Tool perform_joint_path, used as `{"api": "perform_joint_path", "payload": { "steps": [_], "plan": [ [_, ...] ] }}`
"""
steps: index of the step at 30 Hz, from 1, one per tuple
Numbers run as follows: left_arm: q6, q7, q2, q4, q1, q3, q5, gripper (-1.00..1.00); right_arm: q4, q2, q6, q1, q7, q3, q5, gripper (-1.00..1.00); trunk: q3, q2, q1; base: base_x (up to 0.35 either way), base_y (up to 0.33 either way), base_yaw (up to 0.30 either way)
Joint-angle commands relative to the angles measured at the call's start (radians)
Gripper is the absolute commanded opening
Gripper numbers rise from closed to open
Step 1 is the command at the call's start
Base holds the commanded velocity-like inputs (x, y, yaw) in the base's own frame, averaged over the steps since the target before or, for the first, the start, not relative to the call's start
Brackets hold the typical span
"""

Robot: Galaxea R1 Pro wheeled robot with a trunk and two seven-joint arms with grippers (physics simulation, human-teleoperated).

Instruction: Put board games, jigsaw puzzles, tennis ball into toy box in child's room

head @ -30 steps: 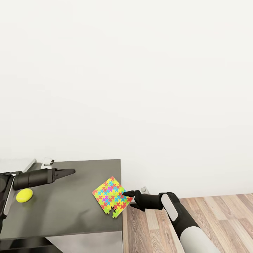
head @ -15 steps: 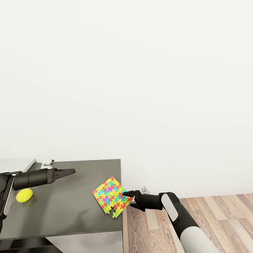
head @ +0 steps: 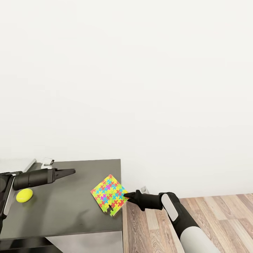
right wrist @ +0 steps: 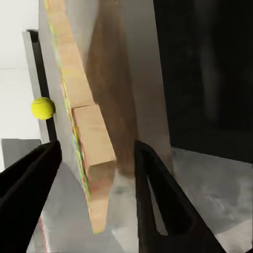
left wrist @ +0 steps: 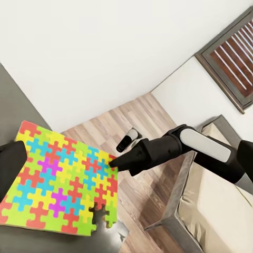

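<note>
we are at the pickup of the puzzle, lying at the table corner; our right gripper has clamped its edge and must lift next, left gripper open and empty.

From the head we look down and forward at the worktop corner and wall. Our left wrist camera faces across the jigsaw puzzle toward the right arm; our right wrist camera views it edge-on, close.
</note>
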Motion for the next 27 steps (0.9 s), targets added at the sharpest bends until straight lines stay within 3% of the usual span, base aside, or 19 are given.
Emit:
{"api": "perform_joint_path", "payload": {
  "steps": [1, 8, 27],
  "plan": [
    [0.01, -0.006, 0.0, 0.0, -0.001, 0.0, -0.004, 1.0, 0.0, 0.0, 0.004, -0.001, 0.003, -0.003, 0.01, -1.0, -0.001, -0.001, 0.0, 0.0, 0.0, 0.0],
    [0.01, -0.006, 0.0, 0.0, -0.001, 0.0, -0.004, 1.0, 0.0, -0.001, 0.002, -0.001, 0.058, -0.003, 0.016, -1.0, -0.001, -0.001, 0.0, 0.0, 0.0, 0.0],
    [0.011, -0.006, 0.0, 0.001, -0.001, -0.003, -0.006, 1.0, 0.0, -0.002, -0.005, -0.001, 0.073, -0.003, 0.02, -1.0, 0.059, 0.132, -0.073, 0.0, 0.0, 0.0]
  ]
}}
